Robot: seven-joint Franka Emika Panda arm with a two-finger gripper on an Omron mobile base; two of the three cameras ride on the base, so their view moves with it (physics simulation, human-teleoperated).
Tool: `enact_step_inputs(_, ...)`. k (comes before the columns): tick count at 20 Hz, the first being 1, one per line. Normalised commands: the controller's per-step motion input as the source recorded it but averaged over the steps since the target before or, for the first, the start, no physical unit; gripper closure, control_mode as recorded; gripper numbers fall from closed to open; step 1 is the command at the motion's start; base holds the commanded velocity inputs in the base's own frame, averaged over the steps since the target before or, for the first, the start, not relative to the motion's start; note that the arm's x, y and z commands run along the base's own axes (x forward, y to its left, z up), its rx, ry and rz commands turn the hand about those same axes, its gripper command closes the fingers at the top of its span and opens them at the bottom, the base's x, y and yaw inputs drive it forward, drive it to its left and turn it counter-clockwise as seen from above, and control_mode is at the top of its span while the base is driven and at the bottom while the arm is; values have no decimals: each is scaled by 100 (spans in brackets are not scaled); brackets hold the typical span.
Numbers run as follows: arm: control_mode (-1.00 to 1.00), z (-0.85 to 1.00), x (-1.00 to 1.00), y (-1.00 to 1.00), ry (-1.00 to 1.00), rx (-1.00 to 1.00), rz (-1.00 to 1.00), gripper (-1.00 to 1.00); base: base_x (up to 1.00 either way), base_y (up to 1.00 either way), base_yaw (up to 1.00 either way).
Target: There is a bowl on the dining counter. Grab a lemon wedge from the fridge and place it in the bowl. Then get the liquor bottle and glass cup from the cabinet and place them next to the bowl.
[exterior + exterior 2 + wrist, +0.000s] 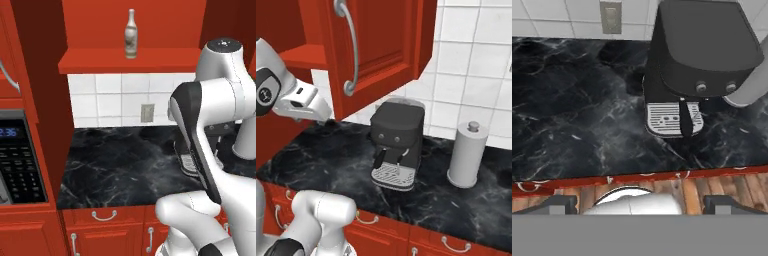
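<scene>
Tool (640, 202) fingers wide apart, holding nothing | liquor bottle (131, 34) on open cabinet (378, 45) shelf | coffee machine (396, 149) near counter edge

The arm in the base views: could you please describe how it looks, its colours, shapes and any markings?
The arm is glossy white with rounded, tube-like links and dark grey to black joint sections. A round dark cap tops one joint. In the right base view, a black joint ring bears small white markings. In the hand view, the fingers are small, dark grey and blocky.
</scene>
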Motion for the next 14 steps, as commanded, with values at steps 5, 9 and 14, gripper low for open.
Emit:
enact_step_inputs(5,100,0,0,0,0,0,0,-100,-3,26,31)
enact_step_inputs(9,100,0,0,0,0,0,0,-100,-36,0,7)
enact_step_inputs(14,100,0,0,0,0,0,0,-100,-31,2,0)
